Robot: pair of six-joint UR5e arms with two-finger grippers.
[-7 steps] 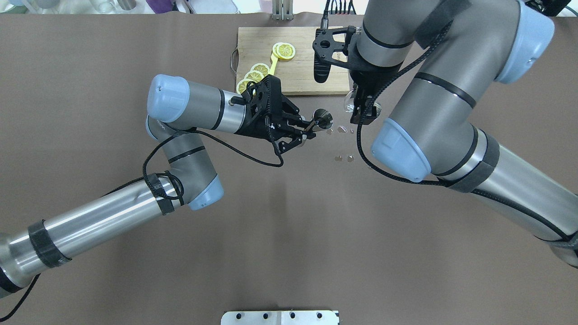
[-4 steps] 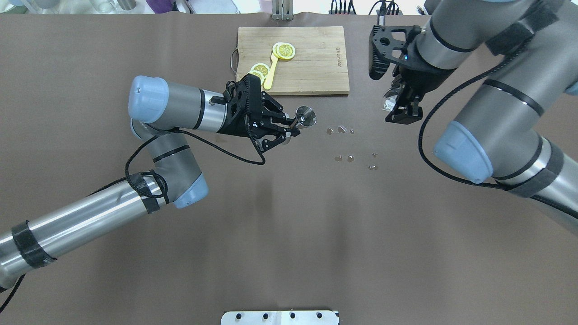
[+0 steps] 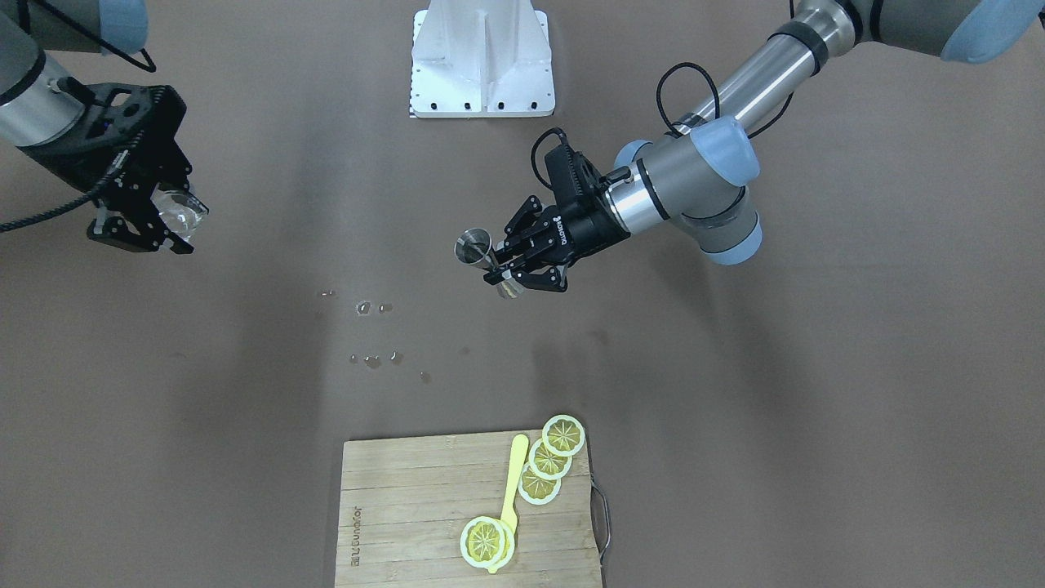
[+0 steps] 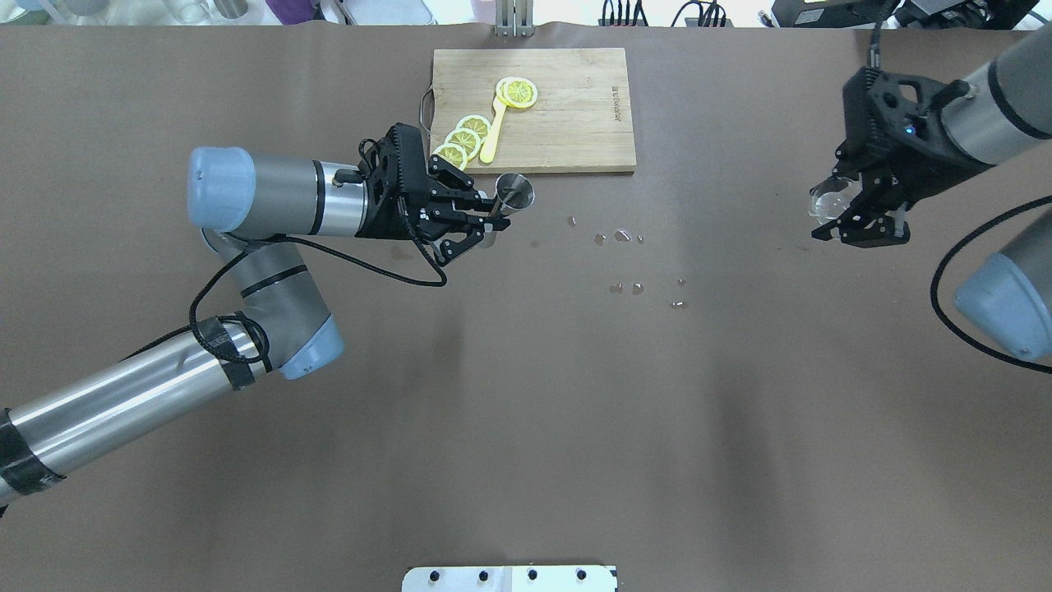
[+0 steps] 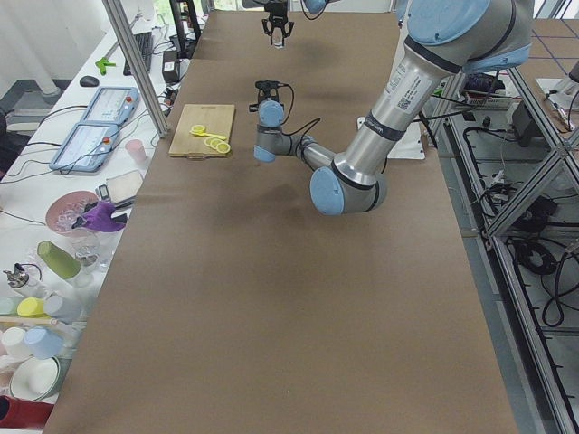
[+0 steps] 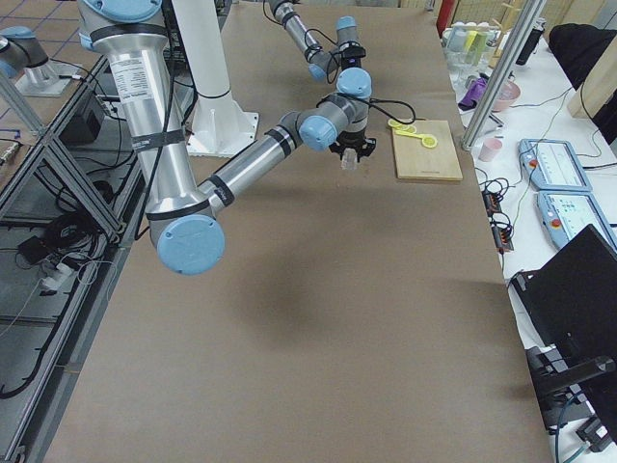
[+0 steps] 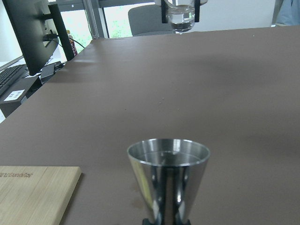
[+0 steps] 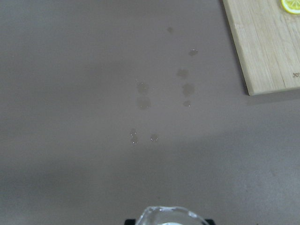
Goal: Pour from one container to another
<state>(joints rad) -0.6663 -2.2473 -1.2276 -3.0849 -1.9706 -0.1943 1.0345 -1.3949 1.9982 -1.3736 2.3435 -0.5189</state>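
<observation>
Left tool (image 4: 491, 219) clamped on jigger (image 4: 515, 195) waist, beside board (image 4: 575, 123). Right tool (image 4: 851, 222) gripping glass (image 4: 828, 199), well apart. Droplets (image 4: 622, 237) on bench (image 4: 526, 411): you risk missing narrow mouth, or glass slipping when tilted.

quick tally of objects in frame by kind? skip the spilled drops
clear glass: 1
steel jigger: 1
cutting board: 1
yellow utensil: 1
lemon slices: 4 distinct; the one at the utensil's end may be two stacked
Total: 8
</observation>
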